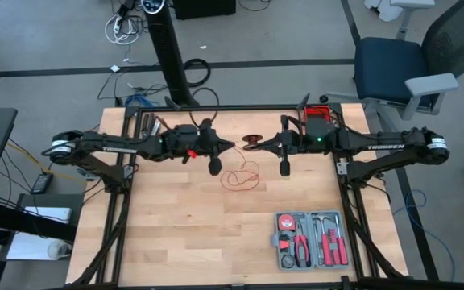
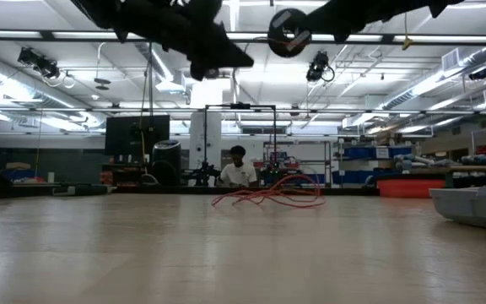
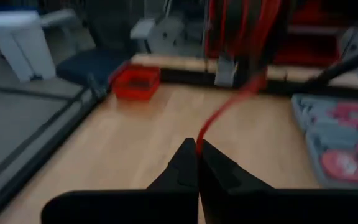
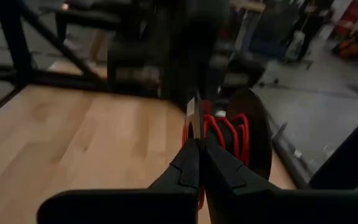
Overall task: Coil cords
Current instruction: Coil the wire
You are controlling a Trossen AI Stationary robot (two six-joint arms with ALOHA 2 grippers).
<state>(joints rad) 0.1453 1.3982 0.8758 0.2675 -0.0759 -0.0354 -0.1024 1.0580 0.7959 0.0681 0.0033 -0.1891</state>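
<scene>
Left gripper (image 3: 198, 151) pinches the red cord (image 1: 241, 176) — right gripper (image 4: 200, 151) (clenched on the spool (image 1: 254, 140)) faces it above the table (image 1: 176, 234).

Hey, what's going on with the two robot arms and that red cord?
The arms are winding the red cord onto a dark spool. The right gripper is shut on the spool, held up above the table. The left gripper is shut on the cord's strand. A loose tangle of it lies on the table between them.

A grey tool case (image 1: 310, 239) lies on the table (image 1: 176, 234); a red bin (image 3: 136, 81) sits beyond.
</scene>
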